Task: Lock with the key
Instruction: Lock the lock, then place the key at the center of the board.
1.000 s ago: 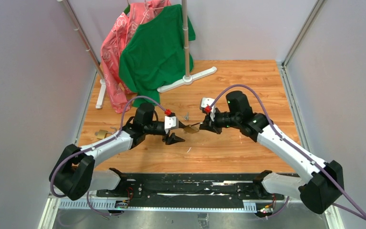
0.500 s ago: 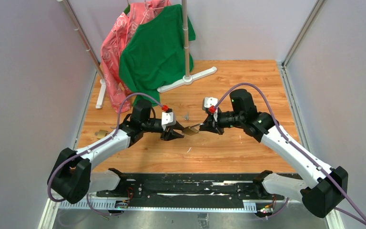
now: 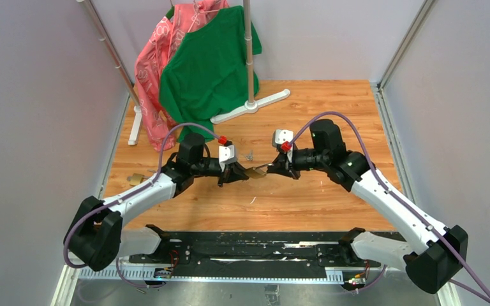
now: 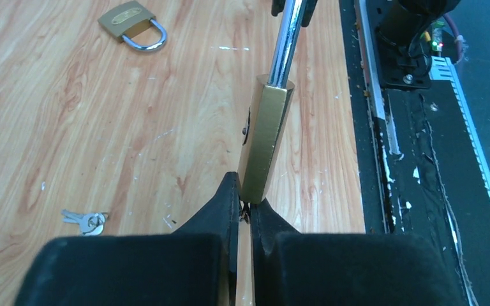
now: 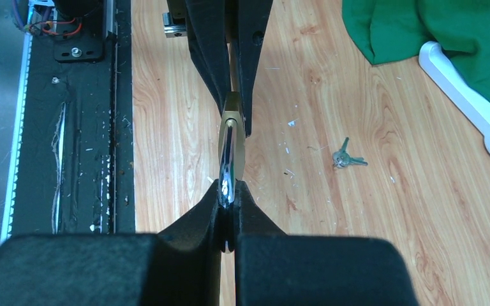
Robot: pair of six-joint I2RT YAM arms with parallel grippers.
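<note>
Left gripper (image 4: 245,210) reached padlock (image 4: 265,137) base, fingers (image 4: 223,201) together | right gripper (image 5: 228,191) pinched shackle (image 5: 228,156) | best: push straight (key (image 4: 86,220) lay apart from padlock)

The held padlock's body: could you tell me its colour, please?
The padlock body is brass gold, its shackle silvery; the left wrist view shows it best.

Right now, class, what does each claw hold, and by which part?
Both are at one brass padlock: the left claw is shut at the body's bottom end, the right claw grips its shackle. The keys lie unheld.
</note>
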